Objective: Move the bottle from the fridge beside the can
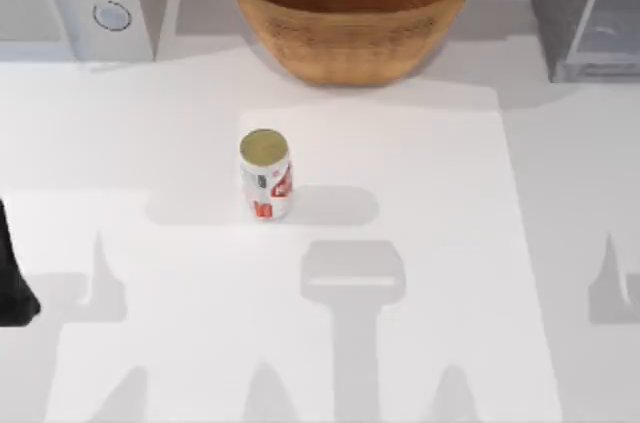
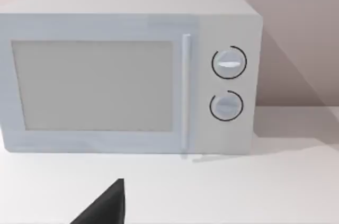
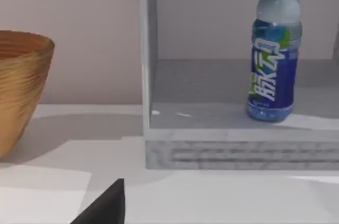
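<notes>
bottle upright inside fridge, seemingly well beyond jaws

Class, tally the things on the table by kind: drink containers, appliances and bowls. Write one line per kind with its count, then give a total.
Drink containers: 2, the can and the bottle
Appliances: 2, the microwave and the fridge
Bowls: 1, the woven basket bowl
Total: 5
</notes>
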Controlling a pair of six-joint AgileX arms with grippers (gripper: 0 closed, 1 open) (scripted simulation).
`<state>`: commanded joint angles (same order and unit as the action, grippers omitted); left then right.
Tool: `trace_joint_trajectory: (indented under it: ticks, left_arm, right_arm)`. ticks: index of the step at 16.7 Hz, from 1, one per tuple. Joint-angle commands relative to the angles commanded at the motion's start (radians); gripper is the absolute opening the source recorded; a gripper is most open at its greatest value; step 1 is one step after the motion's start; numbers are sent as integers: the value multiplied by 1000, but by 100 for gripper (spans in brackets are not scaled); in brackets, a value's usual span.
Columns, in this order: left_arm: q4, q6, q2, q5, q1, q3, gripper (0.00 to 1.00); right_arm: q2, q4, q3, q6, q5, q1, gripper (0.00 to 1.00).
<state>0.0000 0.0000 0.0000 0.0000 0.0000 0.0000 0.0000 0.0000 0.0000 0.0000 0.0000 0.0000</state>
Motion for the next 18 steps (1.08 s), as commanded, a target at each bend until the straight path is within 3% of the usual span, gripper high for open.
trace_joint_trajectory:
  ticks: [4, 8, 18]
  left_arm:
    - [0, 0, 0, 0, 0, 0, 100]
    - [0, 0, 0, 0, 0, 0, 100]
    - [0, 0, 0, 0, 0, 0, 100]
  right_arm:
    - [31, 27, 21, -1, -2, -7, 100]
    - [220, 169, 132, -2, -20, -37, 100]
    - [1272, 731, 557, 1, -121, -144, 100]
